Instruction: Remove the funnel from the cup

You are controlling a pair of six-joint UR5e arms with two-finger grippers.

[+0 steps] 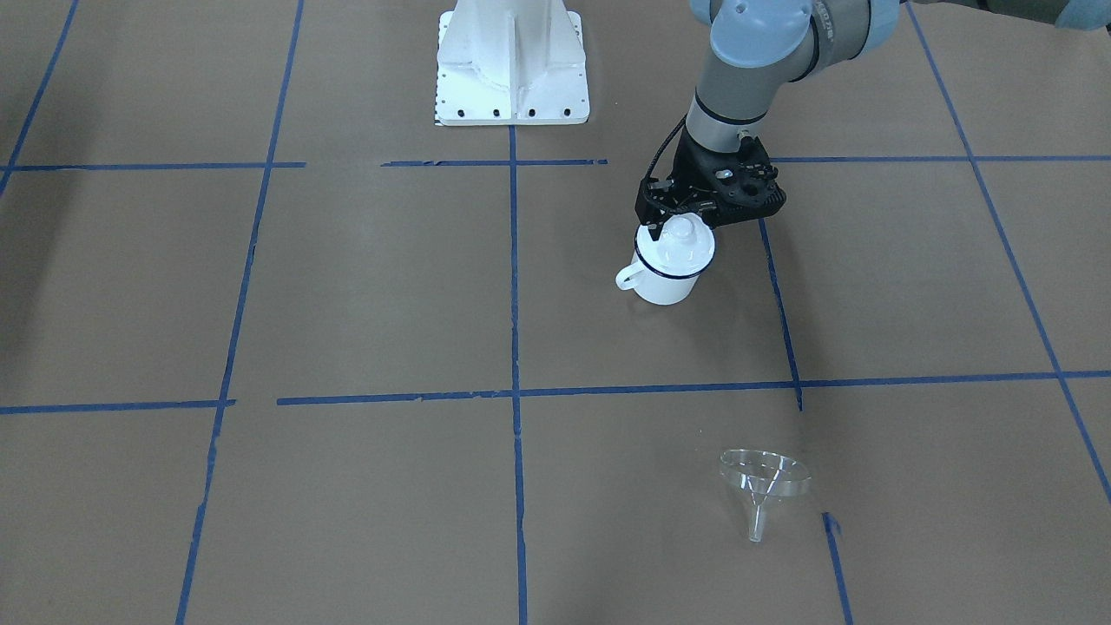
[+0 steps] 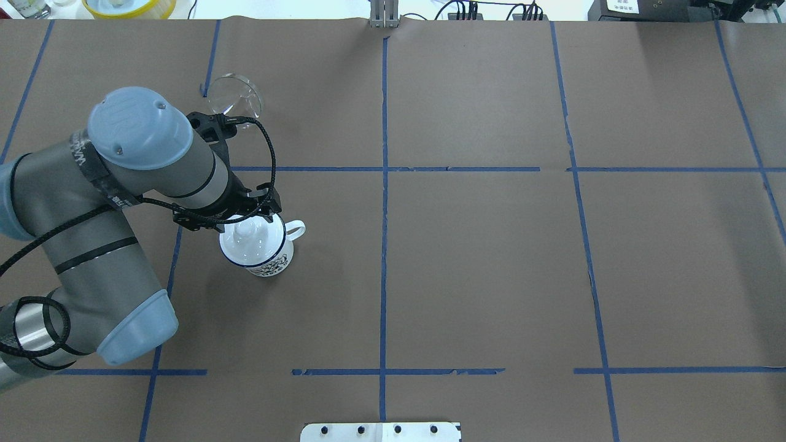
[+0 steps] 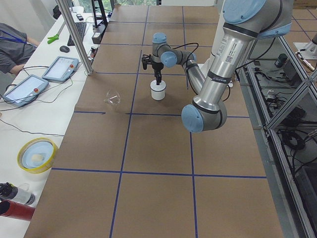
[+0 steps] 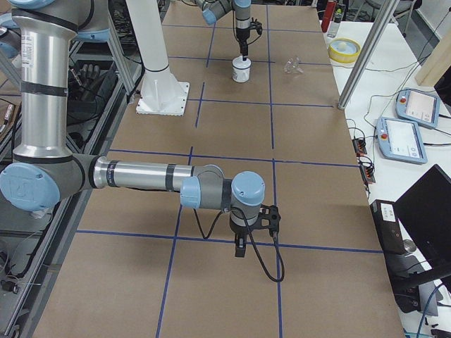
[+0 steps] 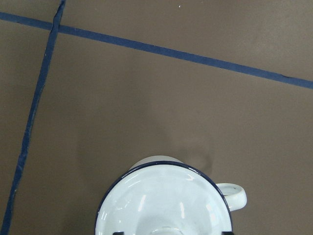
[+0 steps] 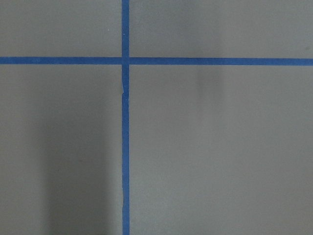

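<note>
Hovering straight over the white enamel mug with the dark blue rim [image 1: 667, 288], the left jaws are pointing down at the white domed lid with a knob [image 1: 670, 253], which is sitting on the mug's mouth. They are looking parted. In the left wrist view two dark tips are showing at the bottom edge, one on either side of the knob, and nothing is being gripped. The mug is standing upright on the brown paper-covered surface [image 1: 391, 286], its small loop handle sticking out sideways. The small transparent funnel with a wide cone and thin stem [image 1: 764, 477] is lying out of the mug, tipped on its side on the surface. It is lying well apart from the mug and across a blue tape line [image 1: 660, 388] from it, on the side away from the robot. The right jaws are showing only in the exterior right view, hanging low over the surface far from the mug — whether they are open or closed I cannot tell.
</note>
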